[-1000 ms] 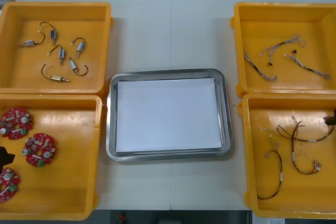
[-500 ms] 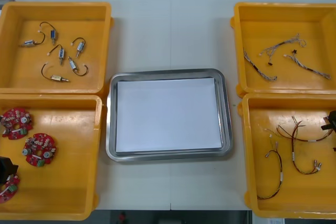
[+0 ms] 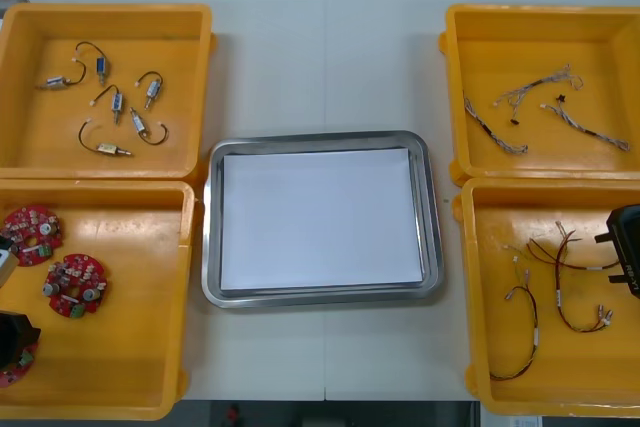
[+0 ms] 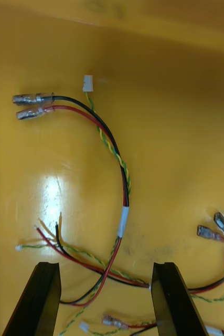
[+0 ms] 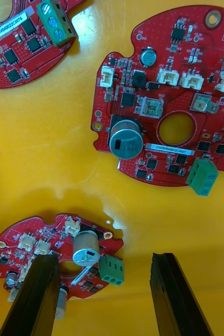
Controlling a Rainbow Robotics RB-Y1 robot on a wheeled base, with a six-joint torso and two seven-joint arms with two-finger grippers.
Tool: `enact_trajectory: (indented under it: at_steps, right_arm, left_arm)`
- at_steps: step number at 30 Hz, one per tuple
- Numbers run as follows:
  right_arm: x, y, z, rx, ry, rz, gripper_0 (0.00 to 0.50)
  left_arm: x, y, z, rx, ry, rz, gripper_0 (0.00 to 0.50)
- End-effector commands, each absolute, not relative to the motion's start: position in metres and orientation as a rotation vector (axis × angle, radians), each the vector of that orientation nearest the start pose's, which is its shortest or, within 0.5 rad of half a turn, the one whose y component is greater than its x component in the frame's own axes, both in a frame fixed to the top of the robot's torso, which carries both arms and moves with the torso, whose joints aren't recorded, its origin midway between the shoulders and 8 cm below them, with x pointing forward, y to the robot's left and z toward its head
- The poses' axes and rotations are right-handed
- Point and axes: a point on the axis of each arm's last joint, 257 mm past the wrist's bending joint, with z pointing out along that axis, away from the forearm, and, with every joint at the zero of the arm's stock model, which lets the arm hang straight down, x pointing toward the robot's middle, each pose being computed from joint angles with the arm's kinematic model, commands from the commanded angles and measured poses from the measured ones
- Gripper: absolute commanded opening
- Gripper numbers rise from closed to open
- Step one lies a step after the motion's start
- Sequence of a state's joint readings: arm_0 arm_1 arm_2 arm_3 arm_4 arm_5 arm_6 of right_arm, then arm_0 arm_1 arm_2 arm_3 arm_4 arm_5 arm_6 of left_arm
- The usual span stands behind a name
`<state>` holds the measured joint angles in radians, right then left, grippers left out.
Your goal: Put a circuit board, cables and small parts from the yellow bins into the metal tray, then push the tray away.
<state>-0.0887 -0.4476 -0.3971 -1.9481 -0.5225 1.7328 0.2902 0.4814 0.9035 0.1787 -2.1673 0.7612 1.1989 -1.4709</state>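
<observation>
Now the left claw (image 5: 104,262) hangs open over a circuit board (image 5: 49,239), the right claw (image 4: 105,268) open over cables (image 4: 126,194); next, drop and grab.

left tool (image 3: 17,332): cut by edge, part-hides circuit board (image 3: 13,368) | right tool (image 3: 627,255): cut by edge

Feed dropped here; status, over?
Left tool open above a circuit board. Right tool open above cables. Tray holds nothing; path clear.
</observation>
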Motion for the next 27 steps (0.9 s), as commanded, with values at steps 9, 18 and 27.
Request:
enact_trajectory:
  at_steps: [9, 18, 27]
  right_arm:
    - [0.386, -0.391, -0.31, 1.889, 2.097, 0.379, 0.5]
    - [0.384, -0.385, -0.327, 1.924, 2.1, 0.353, 0.5]
    - [0.38, -0.385, -0.335, 1.94, 2.091, 0.347, 0.5]
  left_arm:
    - [0.291, 0.436, -0.323, 0.324, 2.683, 0.198, 0.5]
    - [0.296, 0.439, -0.331, 0.322, 2.673, 0.195, 0.5]
    - [0.299, 0.438, -0.33, 0.329, 2.665, 0.201, 0.337]
